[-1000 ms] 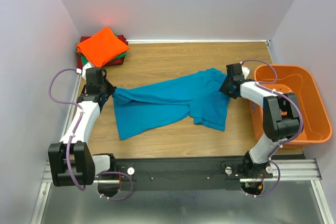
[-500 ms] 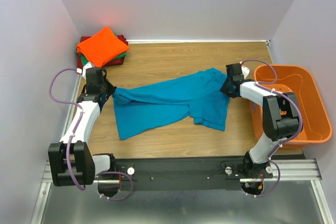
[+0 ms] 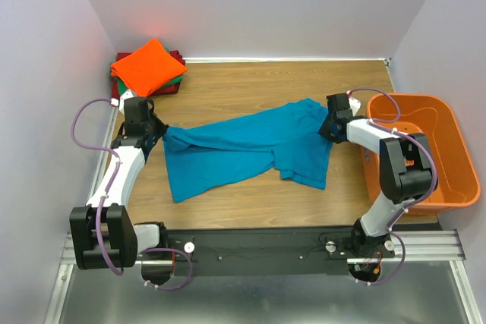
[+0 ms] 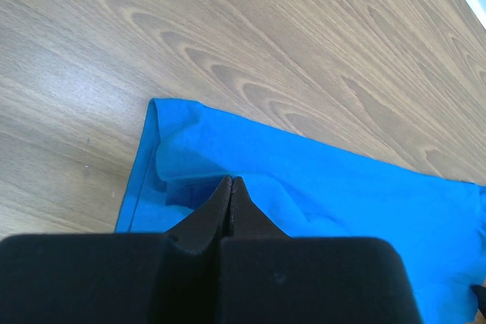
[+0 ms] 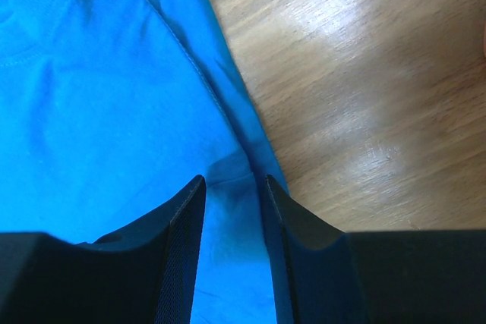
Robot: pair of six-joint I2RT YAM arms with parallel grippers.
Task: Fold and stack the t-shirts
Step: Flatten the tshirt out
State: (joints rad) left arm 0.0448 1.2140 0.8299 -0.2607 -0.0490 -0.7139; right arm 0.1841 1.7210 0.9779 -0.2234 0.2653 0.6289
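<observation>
From above, the teal-blue t-shirt [image 3: 243, 149] lay mid-bench, its long axis running from the left edge to the right edge, between the left gripper [image 3: 161, 136] and the right gripper [image 3: 328, 125]; the left wrist view showed that claw pinching the cloth's end; the right wrist view showed fingers spread astride the shirt's edge

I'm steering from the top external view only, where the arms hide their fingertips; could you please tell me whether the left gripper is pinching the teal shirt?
Observer: Yes; the left wrist view shows the left gripper shut on the teal shirt near one edge.
Operator: Thank you; and the right one?
Observer: The right gripper is open, its fingers apart with the shirt's hem lying between them.
</observation>
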